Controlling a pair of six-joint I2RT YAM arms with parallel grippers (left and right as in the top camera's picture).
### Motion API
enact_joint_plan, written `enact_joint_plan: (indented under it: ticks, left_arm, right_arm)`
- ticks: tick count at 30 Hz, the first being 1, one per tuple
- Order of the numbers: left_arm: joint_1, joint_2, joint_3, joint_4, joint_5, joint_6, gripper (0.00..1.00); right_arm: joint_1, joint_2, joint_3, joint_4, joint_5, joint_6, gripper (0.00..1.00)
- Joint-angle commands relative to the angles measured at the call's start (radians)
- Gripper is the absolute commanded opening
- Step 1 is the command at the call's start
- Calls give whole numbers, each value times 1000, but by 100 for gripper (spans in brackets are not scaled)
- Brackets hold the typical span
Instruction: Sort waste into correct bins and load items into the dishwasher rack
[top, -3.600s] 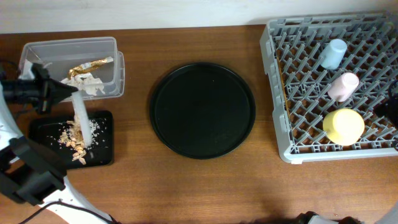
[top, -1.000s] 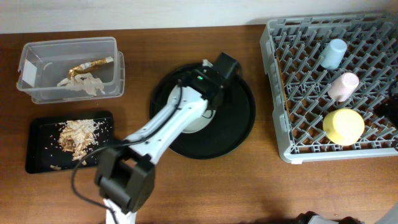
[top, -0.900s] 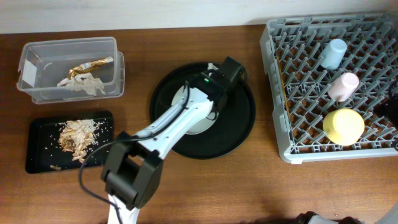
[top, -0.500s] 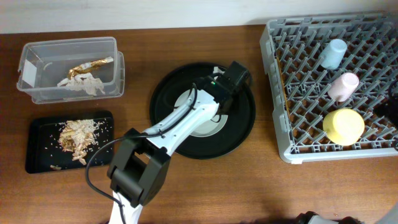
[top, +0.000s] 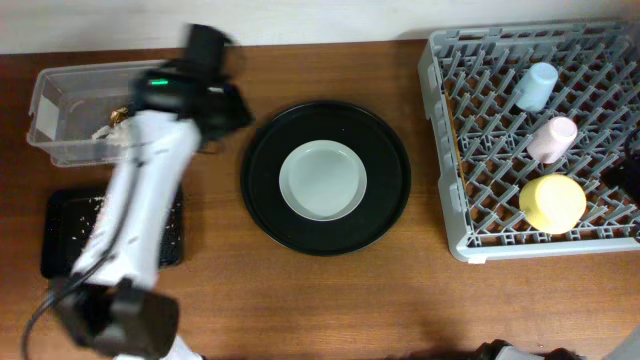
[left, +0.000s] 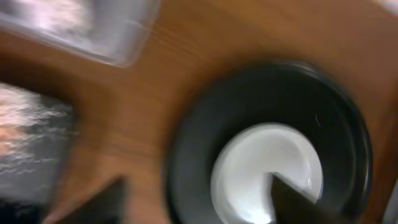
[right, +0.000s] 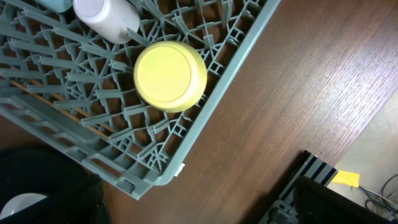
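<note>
The pale grey plate (top: 322, 179) lies flat in the middle of the round black tray (top: 388, 210), with nothing holding it. My left gripper (top: 228, 108) hovers open and empty between the clear tub (top: 70, 88) and that tray. In the blurred left wrist view its spread fingers (left: 298, 202) show only along the bottom edge. My arm covers most of the tub's paper and wrapper and of the shallow black tray (top: 60, 245) with food scraps. The blue cup (top: 537, 86), pink cup (top: 552, 138) and yellow bowl (top: 552, 202) sit in the dishwasher rack (top: 450, 150). My right gripper (right: 186, 208) stays open beside the rack's corner.
The rack (right: 124, 155) fills the table's right side, with the yellow bowl (right: 170, 76) near its front corner. A dark stand (right: 311, 186) sits beyond the table edge in the right wrist view. Bare wood lies between the round tray and the rack.
My left gripper has opened and left the plate on the round black tray, then swung up and left towards the clear tub. The right arm has not moved.
</note>
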Motion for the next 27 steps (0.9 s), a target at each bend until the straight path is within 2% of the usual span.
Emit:
enact_joint_plan:
  ticks: [1,8,11,18,22,24,25,27]
  left_arm:
    - [145,-40,11,-75,-5,0,99]
    - [315,-39,7,-194,-4,0,99]
    - [335,-39,7,-216,-4,0,99]
    - [340,-39,7,-227,-4,0,99]
    - [339,-39,7,-227,-4,0,99]
    - [340,-39,7,-227,-4,0,99]
    - [340,-39,7,-227,-4,0,99]
    - [339,-39,7,-227,-4,0,99]
  right_arm:
    - [-4,-9,-5,3,12,13,98]
    - [-4,-9,-5,4,12,13,98]
    - [-4,-9,-5,64,12,7,98]
    - [-4,-9,-5,62,-31,6,98]
    - [-4,-9,-5,59,-273,6,98]
    - [-2,-10,-6,55,-539,4,98]
    - [23,-10,-13,58,-661,-15,98]
    - [99,-9,-17,66,-732,-83,98]
